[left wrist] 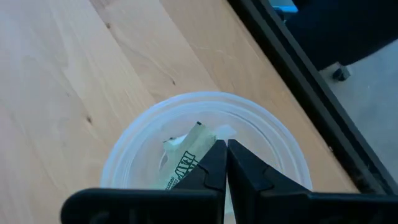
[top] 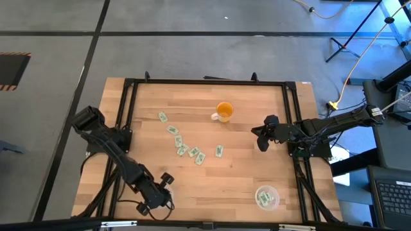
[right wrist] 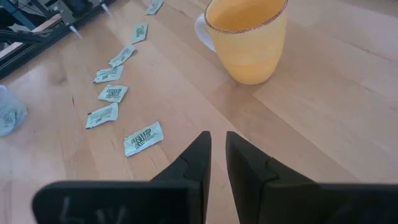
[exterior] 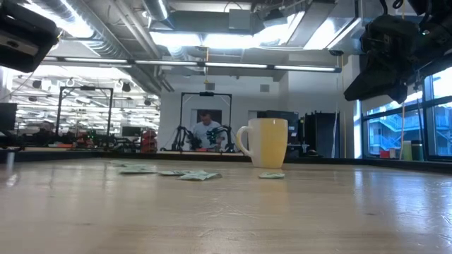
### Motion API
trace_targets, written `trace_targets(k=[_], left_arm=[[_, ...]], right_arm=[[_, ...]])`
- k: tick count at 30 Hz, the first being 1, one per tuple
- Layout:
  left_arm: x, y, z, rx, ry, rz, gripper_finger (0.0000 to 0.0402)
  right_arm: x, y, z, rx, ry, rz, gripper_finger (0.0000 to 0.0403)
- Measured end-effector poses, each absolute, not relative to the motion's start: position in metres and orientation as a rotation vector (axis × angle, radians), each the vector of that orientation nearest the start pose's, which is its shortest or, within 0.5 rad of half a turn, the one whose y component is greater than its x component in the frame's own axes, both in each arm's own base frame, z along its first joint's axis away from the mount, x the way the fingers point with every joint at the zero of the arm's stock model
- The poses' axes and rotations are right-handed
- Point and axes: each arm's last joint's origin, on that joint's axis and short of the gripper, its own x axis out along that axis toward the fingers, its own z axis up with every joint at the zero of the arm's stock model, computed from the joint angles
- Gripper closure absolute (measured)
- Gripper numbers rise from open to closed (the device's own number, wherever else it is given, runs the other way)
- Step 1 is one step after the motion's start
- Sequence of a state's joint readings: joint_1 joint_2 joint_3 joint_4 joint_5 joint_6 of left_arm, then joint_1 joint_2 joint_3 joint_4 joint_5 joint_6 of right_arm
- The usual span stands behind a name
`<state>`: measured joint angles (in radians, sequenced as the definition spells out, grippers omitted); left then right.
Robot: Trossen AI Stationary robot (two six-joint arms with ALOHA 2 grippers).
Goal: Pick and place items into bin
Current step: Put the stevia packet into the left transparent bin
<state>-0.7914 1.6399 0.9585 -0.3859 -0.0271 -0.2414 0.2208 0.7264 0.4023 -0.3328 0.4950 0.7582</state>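
On wood table in lab, packets near mug; L fingers together, R fingers just apart.

Dark printed lettering stood on the green-and-white packets lying on the desk, but none of it could be read in the right wrist view. The packet in the clear bin also carried dark print in the left wrist view, partly hidden and too unclear to make out as words. No other text, brand, number or sign was legible; the orange mug bore no marking on the side that showed.
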Motion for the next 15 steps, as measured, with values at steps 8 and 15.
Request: trace_targets(k=[8,15], left_arm=[[0.2217,-0.221,0.1745,0.152,1.085,-0.497,0.0377],[0.2197,-0.2189,0.1763,0.135,1.105,-0.477,0.0325]], right_arm=[[0.1472,0.019,0.2007,0.498,0.48,-0.478,0.035],[0.1472,0.0189,0.2008,0.496,0.48,-0.477,0.035]])
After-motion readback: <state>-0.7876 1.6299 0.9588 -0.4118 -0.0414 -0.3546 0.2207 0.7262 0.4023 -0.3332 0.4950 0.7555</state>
